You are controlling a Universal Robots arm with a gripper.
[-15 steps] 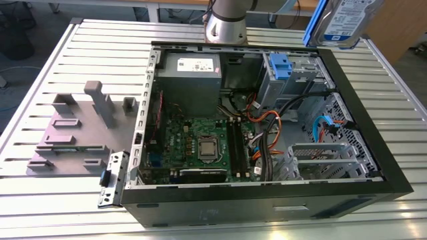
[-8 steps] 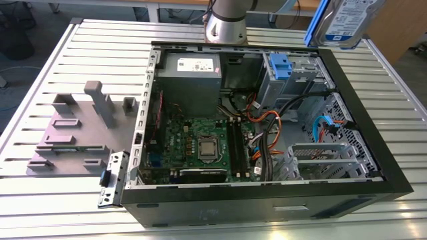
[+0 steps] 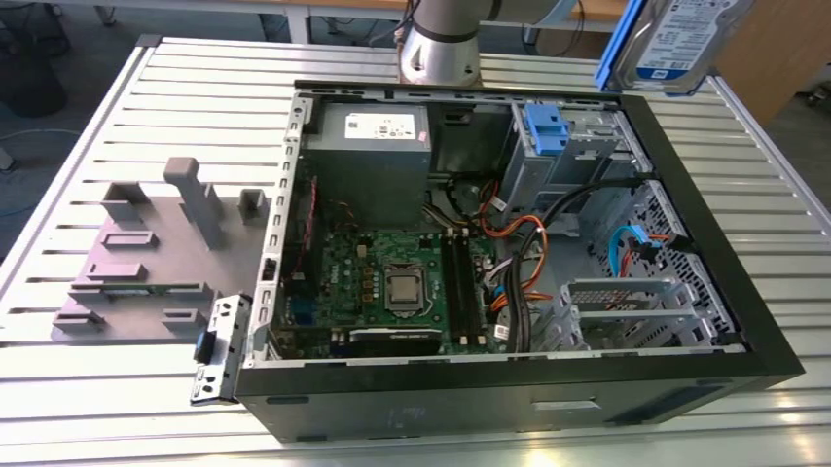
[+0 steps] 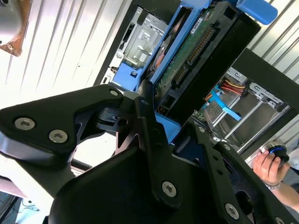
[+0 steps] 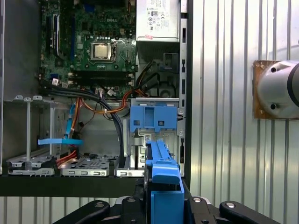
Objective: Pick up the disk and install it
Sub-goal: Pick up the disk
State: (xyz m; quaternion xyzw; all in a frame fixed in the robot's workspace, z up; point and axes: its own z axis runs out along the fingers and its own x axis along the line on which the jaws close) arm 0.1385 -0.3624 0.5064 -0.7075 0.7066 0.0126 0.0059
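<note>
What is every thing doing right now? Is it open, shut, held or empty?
disk, held up in the air, not in the computer.
tool, shut on the disk.
computer case, lying on its side, open.
drive cage, looks empty, no disk in it.

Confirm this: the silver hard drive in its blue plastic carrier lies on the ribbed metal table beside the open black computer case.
Wrong. The silver hard drive in its blue plastic carrier is not on the ribbed metal table; the gripper holds it in the air beside the open black computer case, as the exterior view shows.
</note>
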